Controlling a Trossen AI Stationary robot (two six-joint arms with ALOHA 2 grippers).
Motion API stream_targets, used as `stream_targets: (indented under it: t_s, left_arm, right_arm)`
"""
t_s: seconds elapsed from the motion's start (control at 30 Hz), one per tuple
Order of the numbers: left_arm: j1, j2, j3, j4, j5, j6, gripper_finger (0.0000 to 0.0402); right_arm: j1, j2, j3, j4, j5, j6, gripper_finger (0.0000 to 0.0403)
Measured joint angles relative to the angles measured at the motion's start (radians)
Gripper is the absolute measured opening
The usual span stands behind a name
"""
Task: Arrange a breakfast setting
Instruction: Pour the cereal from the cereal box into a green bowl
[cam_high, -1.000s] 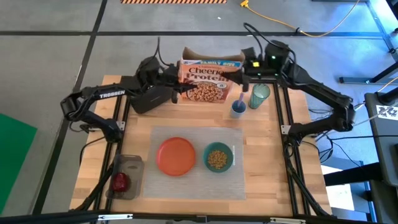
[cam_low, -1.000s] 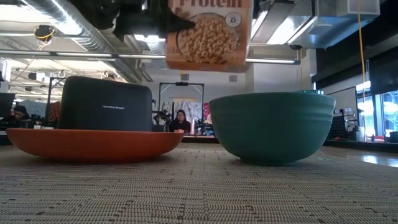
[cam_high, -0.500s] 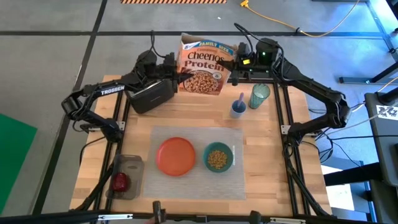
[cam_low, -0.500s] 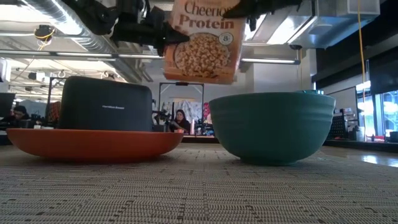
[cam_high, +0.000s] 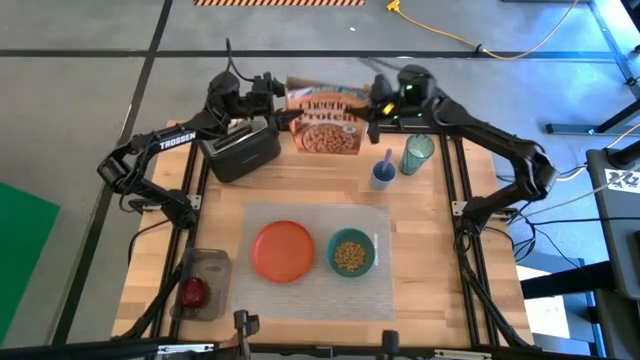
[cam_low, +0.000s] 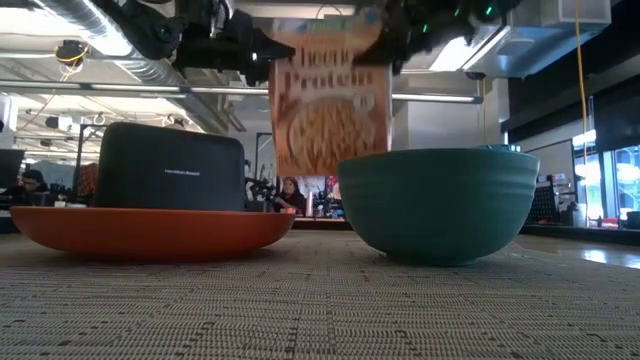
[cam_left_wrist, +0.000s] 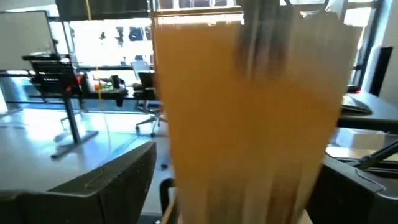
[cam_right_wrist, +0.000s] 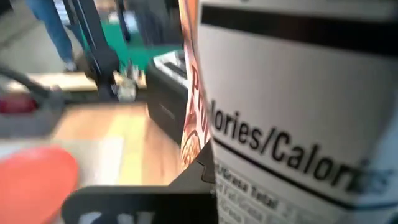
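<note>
Overhead and table-level views share the cereal box (cam_high: 328, 124).

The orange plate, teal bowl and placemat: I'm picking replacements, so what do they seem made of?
Orange plate: probably plastic, smooth, even colour with a soft sheen.
Teal bowl: likely plastic or glazed ceramic; smooth satin wall, faint ridges.
Placemat: woven, coarse mesh texture, pale and semi-translucent; probably vinyl.

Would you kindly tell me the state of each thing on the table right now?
cereal box: upright, lifted, right gripper shut on it
teal bowl: upright, holding cereal
orange plate: empty
green tumbler: upright
blue cup: upright, utensil inside
red apple: in clear tray
left gripper: beside the box
</note>
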Motion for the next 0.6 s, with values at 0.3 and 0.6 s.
stream_targets:
  t_s: [0.3,0.6]
  left_arm:
    - [0.037,0.000,0.000,-0.041,-0.008,0.021,0.0352]
    - [0.031,0.000,0.001,-0.082,-0.047,0.069,0.0350]
  right_arm:
    - [-0.043,0.108,-0.061,0.099,-0.092,-0.065,0.0000]
    - [-0.179,0.151,-0.201,0.296,-0.193,-0.105,0.0000]
